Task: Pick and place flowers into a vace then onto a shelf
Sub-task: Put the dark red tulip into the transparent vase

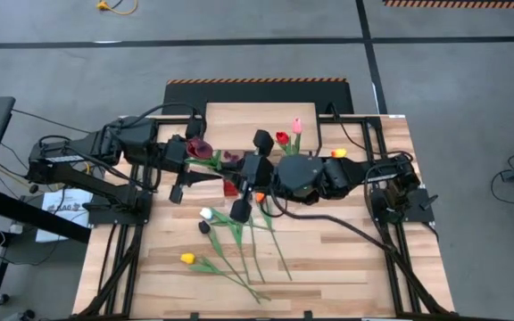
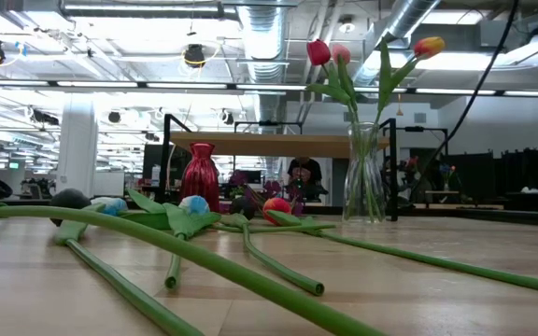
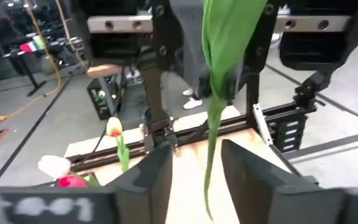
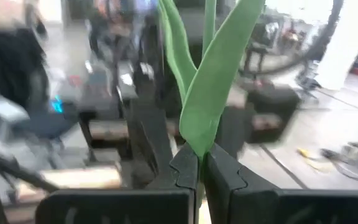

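A green-stemmed flower (image 4: pixel 205 87) hangs above the table's middle between my two arms. My right gripper (image 4: pixel 202 155), reaching in from the right (image 1: pixel 250 171), is shut on its stem. My left gripper (image 3: pixel 196 149), coming from the left (image 1: pixel 224 178), is open, and the stem's lower part (image 3: pixel 209 168) passes down between its fingers. A glass vase (image 2: pixel 364 173) with red, pink and orange tulips stands on the table in front of the shelf (image 2: pixel 278 143). Several more flowers (image 1: pixel 239 250) lie flat on the table nearer the front. My right gripper pinches the green stem (image 4: pixel 201 148) between its two fingers, just below where the leaves spread. The fingers come in level from the table's right and lie across the stem. The flower is lifted clear of the table. My left gripper: whether the stem touches either finger (image 3: pixel 241 168), I cannot tell.
A red vase (image 2: pixel 200 175) stands left of the glass one. Loose stems (image 2: pixel 250 271) stretch across the near tabletop. Black frame rails (image 1: pixel 391 250) run along the table's sides. A person (image 2: pixel 304 173) sits in the room behind.
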Action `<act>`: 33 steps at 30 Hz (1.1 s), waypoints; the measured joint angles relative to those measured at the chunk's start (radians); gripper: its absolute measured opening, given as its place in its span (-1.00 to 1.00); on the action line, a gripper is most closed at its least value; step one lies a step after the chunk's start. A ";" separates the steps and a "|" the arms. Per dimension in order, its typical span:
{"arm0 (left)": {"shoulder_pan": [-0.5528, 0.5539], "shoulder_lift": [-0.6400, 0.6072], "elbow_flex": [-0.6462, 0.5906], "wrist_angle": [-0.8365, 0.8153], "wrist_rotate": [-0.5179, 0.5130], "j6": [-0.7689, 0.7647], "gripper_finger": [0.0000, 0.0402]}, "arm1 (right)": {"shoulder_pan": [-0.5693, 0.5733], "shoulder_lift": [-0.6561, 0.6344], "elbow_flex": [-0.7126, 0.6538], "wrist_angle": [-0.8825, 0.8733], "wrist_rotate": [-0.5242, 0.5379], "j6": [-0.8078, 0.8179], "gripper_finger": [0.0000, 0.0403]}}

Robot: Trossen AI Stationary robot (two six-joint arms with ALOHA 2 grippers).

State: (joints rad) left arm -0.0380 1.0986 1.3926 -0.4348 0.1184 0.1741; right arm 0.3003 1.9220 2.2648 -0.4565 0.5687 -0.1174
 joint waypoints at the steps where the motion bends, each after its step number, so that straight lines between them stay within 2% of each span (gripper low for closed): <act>1: 0.000 -0.001 0.000 -0.002 -0.010 0.000 -0.27 | 0.008 -0.012 -0.001 -0.039 0.021 -0.005 -0.99; 9: 0.000 -0.024 0.000 -0.021 -0.076 -0.002 -0.15 | 0.020 -0.218 0.000 -0.269 0.013 -0.006 -1.00; 15: 0.000 -0.029 0.000 0.029 -0.102 -0.040 -0.15 | -0.077 -0.354 0.002 -0.438 -0.192 -0.070 -1.00; 18: 0.000 -0.030 0.000 0.061 -0.105 -0.081 -0.15 | -0.152 -0.386 -0.002 -0.513 -0.325 -0.101 -1.00; 21: 0.000 -0.029 0.000 0.087 -0.108 -0.117 -0.15 | -0.227 -0.424 -0.038 -0.503 -0.484 -0.120 -1.00; 26: 0.000 -0.029 0.000 0.113 -0.155 -0.152 -0.15 | -0.307 -0.526 -0.205 -0.442 -0.580 -0.160 -1.00; 29: 0.000 -0.029 0.000 0.113 -0.195 -0.165 -0.15 | -0.343 -0.629 -0.377 -0.309 -0.629 -0.171 -1.00; 33: 0.000 -0.029 0.000 0.120 -0.232 -0.185 -0.15 | -0.375 -0.825 -0.660 -0.064 -0.631 -0.147 -1.00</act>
State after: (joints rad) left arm -0.0376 1.0691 1.3926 -0.3147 -0.1132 -0.0112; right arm -0.0751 1.0972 1.6047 -0.5209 -0.0619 -0.2645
